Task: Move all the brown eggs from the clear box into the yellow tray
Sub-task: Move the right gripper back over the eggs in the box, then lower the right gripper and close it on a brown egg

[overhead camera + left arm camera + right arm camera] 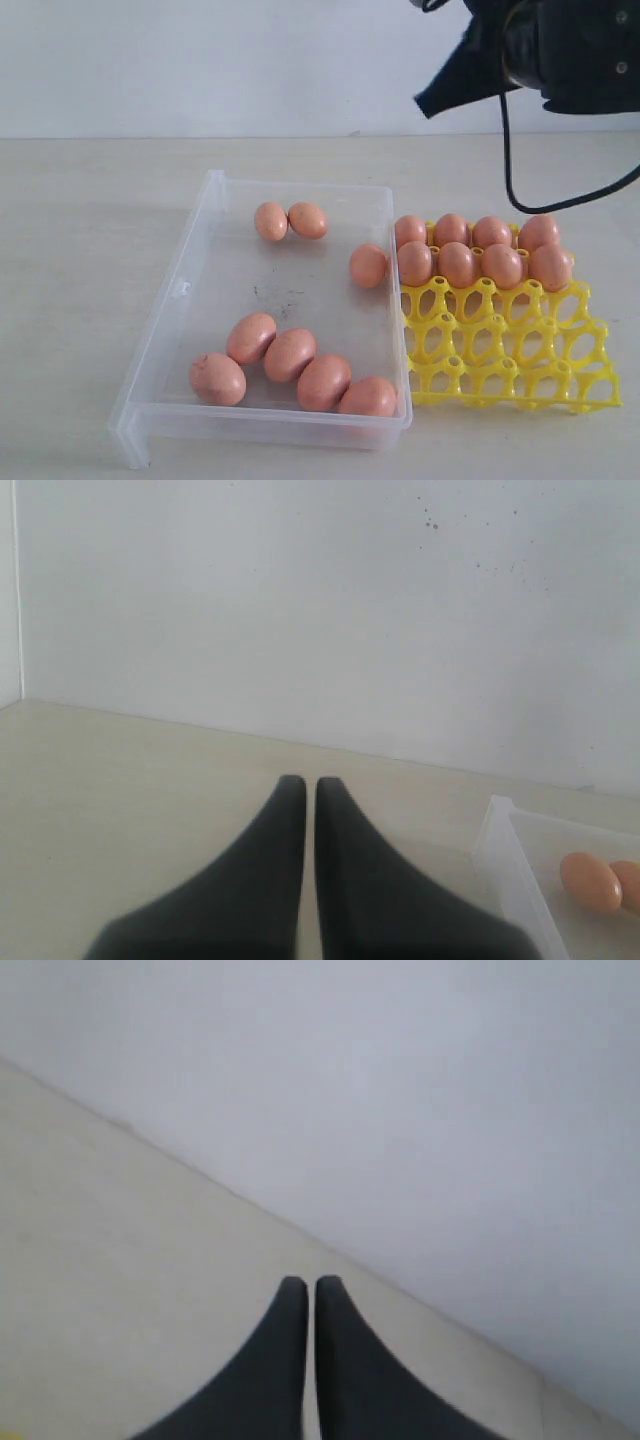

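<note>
Our right gripper is clenched, its two dark fingers pressed together with nothing between them. Its wrist view looks out over bare table toward a pale wall. Our left gripper is likewise closed on nothing and points past a corner of the clear box. In the exterior view we see only the right arm, high at the top right, beyond the yellow tray.

We judge the task about half done. Eight of the brown eggs sit in the tray, filling the two rows farthest from the exterior camera, four to a row. The nearer cups are empty. Eight more eggs lie in the box. Two touch each other near its far wall, one sits alone against the wall next to the tray, and five are bunched in a loose line toward the near side. Box and tray stand side by side, touching or nearly so. That leaves us eight eggs to carry across, and neither gripper is over one yet.
</note>
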Tool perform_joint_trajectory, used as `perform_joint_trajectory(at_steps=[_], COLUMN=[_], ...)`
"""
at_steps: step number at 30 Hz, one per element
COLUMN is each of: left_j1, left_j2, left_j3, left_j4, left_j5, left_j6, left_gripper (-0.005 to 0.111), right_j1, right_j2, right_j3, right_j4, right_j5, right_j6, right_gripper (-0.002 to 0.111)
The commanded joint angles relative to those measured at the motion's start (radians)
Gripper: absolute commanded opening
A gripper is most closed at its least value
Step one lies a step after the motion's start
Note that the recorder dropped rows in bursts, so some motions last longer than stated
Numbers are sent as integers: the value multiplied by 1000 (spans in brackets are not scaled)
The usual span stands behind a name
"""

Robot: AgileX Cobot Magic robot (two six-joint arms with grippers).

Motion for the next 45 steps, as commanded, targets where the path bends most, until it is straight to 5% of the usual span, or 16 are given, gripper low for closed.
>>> perform_joint_trajectory(at_steps=[1, 6, 9, 13, 18, 25, 45], left_j1=[-2, -2, -2, -2, -2, -2, -2], left_j2=[-2, -2, -2, -2, -2, -2, -2], left_j3=[3, 3, 3, 3, 3, 3, 3], left_j4=[-9, -9, -9, -9, -9, -9, -9], left_j5=[-3, -3, -3, -1, -1, -1, -2], left_j6=[-9, -9, -9, -9, -9, -9, -9], left_gripper=[4, 4, 4, 4, 4, 4, 4], right_j1=[-2, -2, -2, -2, 0, 0, 0], right_j2=[-5, 51, 152, 308, 425, 476, 572], right_j3=[-4, -75, -209, -395, -535, -572, -572], right_j4=[363, 1066, 1427, 1656, 1726, 1707, 1593], right_j5=[63, -99, 107, 357, 456, 494, 503], right_j6=[-387, -802, -1089, -1125, -1125, -1056, -968], right_gripper=[0, 0, 0, 0, 4, 55, 56])
